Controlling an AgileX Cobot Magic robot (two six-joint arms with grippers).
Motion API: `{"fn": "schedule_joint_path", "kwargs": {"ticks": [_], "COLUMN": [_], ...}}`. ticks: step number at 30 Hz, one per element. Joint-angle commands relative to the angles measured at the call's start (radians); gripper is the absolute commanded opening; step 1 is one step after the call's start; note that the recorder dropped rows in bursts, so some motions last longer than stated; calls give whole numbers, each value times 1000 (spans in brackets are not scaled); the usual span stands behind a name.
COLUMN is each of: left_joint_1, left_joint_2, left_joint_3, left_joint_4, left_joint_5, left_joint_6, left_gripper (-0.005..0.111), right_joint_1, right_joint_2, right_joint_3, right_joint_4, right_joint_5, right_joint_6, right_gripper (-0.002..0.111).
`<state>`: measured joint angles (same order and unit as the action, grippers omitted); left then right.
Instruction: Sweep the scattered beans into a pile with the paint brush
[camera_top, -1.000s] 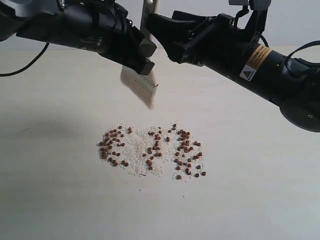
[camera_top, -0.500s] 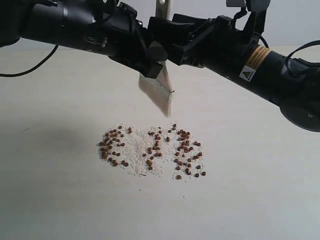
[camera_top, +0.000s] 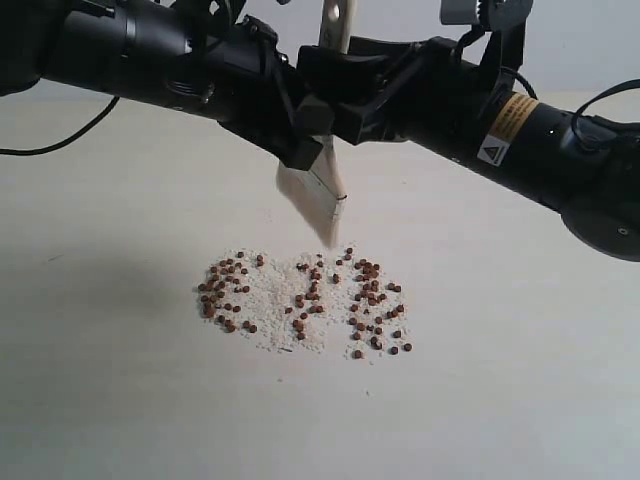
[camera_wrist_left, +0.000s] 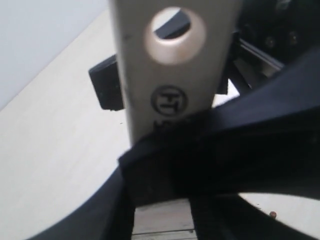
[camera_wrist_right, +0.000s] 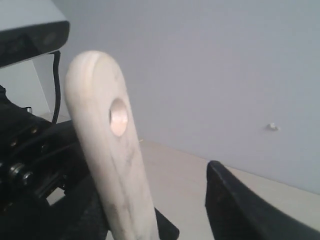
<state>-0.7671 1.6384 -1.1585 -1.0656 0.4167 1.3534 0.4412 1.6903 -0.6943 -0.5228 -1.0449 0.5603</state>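
Above the middle of the desk (camera_top: 120, 400), my left hand (camera_top: 308, 140) is clamped across the paint brush (camera_top: 314, 200) low on its handle, just above the metal band. It holds the brush tilted, bristles hanging clear of the surface near the far edge of the beans (camera_top: 312, 290). My right hand (camera_top: 335, 88) stands spread to either side of the upper handle, with a gap showing between one finger (camera_wrist_right: 240, 200) and the wood. The beans lie scattered in a loose patch, mingled with whitish crumbs (camera_top: 268, 300), not yet swept. The danger, as I judge it, lies in two hands sharing one brush. A squeeze off centre could twist it in my left grip. A release before the other hand holds could drop it into the patch and send the round beans rolling wider.
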Motion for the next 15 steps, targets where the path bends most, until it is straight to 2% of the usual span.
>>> {"fn": "schedule_joint_path", "kwargs": {"ticks": [1,3,5,8,15], "left_joint_1": [-2,-2,-2,-2,-2], "left_joint_2": [-6,-6,-6,-6,-6], "left_joint_3": [-8,-8,-8,-8,-8], "left_joint_4": [-34,-34,-41,-41,-58], "left_joint_5": [5,3,-22,-41,-62], "left_joint_6": [5,13,15,24,29], "left_gripper": [0,0,0,0,0], "right_joint_1": [1,1,1,1,1], "right_joint_2": [1,1,1,1,1], "right_joint_3": [-3,-3,-3,-3,-3], "right_joint_4": [-52,-53,-60,-65,-51], "right_joint_5": [33,27,20,20,32], "right_joint_6": [-5,-5,38,125,167], "right_gripper": [47,39,21,2,0]}}
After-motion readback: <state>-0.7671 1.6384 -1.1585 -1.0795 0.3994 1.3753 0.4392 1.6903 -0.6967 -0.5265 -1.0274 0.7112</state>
